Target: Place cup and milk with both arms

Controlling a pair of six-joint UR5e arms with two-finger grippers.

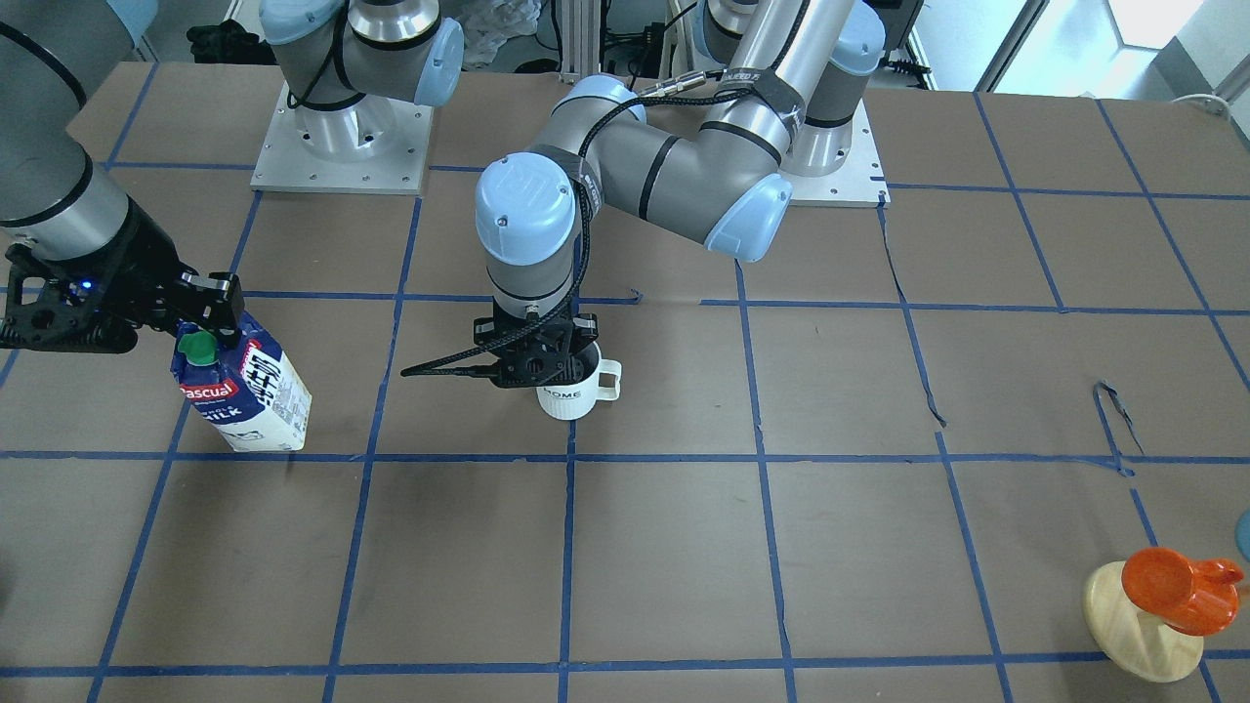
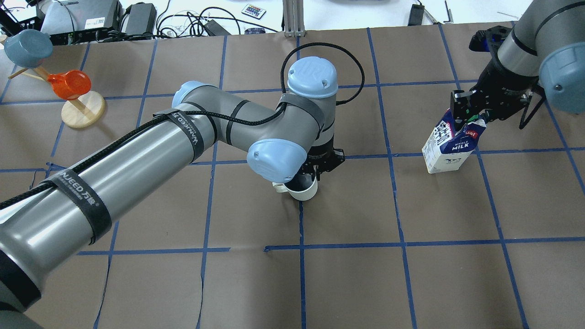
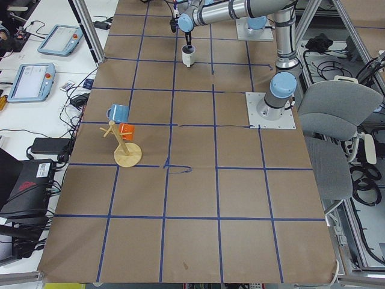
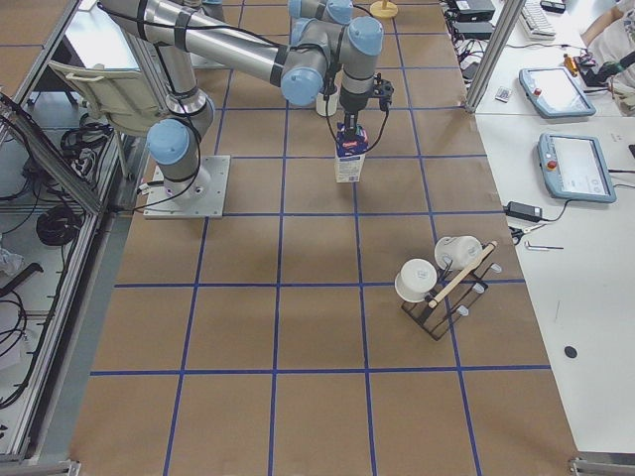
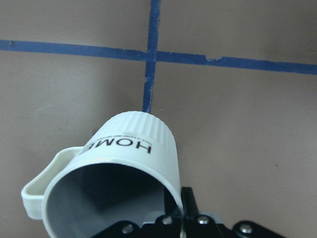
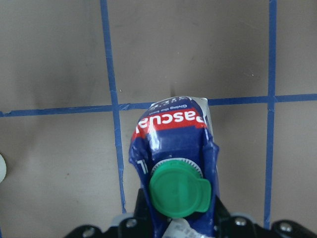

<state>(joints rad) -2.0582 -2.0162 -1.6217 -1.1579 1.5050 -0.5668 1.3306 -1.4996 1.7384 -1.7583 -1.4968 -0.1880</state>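
Note:
The cup (image 1: 578, 392), a white mug with "HOME" lettering and a grey inside, is at the table's middle. My left gripper (image 1: 532, 366) comes down from above and is shut on its rim wall, one finger inside. In the left wrist view the cup (image 5: 126, 163) is upright beside a blue tape crossing. The milk (image 1: 249, 395), a blue and white carton with a green cap, is held about upright with its base at or just above the table. My right gripper (image 1: 210, 312) is shut on its top beside the cap (image 6: 179, 191). Overhead, the cup (image 2: 302, 191) and the milk (image 2: 450, 148) stand about one and a half grid squares apart.
An orange cup on a wooden stand (image 1: 1167, 596) is at the table's edge on my left side, with a blue cup (image 2: 27, 45) on the same stand. A rack with white cups (image 4: 442, 278) stands on my right side. The two arm base plates (image 1: 342, 137) are at the robot's edge.

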